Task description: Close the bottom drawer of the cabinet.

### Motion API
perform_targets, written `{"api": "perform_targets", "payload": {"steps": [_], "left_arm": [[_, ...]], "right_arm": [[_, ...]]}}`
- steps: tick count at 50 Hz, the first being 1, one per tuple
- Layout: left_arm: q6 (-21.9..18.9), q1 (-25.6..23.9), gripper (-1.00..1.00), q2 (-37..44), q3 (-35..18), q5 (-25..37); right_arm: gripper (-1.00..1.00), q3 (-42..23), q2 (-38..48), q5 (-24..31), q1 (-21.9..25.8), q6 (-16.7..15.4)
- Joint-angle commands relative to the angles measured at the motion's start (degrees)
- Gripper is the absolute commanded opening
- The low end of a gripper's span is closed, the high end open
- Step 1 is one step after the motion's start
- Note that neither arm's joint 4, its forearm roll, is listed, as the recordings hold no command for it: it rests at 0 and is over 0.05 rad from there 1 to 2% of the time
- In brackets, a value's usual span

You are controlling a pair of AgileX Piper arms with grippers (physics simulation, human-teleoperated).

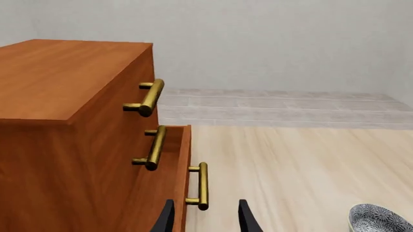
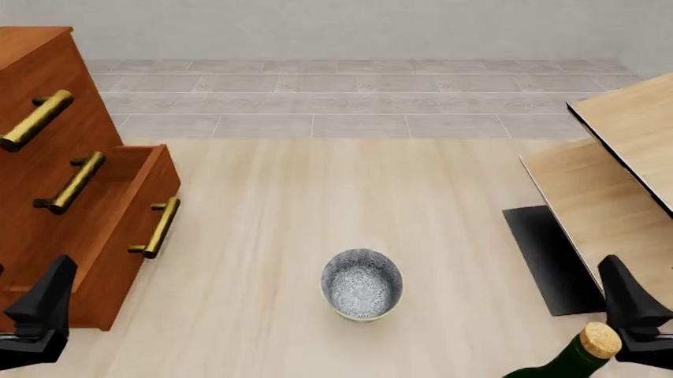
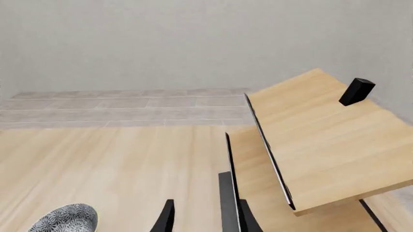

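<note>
So the cabinet (image 2: 42, 150) sits at the left edge of the table (image 2: 273, 236), and its bottom drawer (image 2: 126, 228) is pulled out, sticking forward past the two drawers above it; you can see the open gap behind its front panel from the front camera. Its brass handle (image 2: 158, 228) faces out toward the middle of the table. The left gripper (image 1: 205, 217) is right in front of that drawer, fingers spread wide with nothing between them, and in the left wrist view the handle's lower end sits just above the gap between the fingertips, not touching as far as I can tell. To the right of the cabinet, near the table's middle, there's a patterned grey bowl (image 2: 361, 283), well apart from the drawer. Further right again are pale wood panels (image 2: 620, 157) and a green bottle with a cork (image 2: 573, 358). The right gripper (image 3: 205, 217) is over by those panels, also spread apart and empty.
</note>
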State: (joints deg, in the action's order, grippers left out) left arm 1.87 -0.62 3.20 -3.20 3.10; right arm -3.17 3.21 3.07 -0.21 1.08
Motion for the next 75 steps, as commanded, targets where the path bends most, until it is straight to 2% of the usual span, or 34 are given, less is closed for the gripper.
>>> {"api": "perform_targets", "payload": {"steps": [1, 33, 54, 75], "left_arm": [[-1.21, 0.43, 1.0, -3.03, 2.61, -2.78], [-1.23, -2.44, 1.0, -2.07, 1.53, -3.77], [-0.9, -10.32, 1.0, 7.35, -0.36, -11.59], [1.46, -21.44, 1.0, 18.36, -4.69, -18.77]], "right_arm": [[1.0, 3.02, -2.96, -3.06, 0.67, -1.02], [1.0, 2.94, -2.45, -3.18, 1.14, -0.98], [1.0, 2.92, -2.68, -3.07, 0.93, -0.72], [1.0, 2.75, -3.0, -2.84, 0.34, -0.12]]}}
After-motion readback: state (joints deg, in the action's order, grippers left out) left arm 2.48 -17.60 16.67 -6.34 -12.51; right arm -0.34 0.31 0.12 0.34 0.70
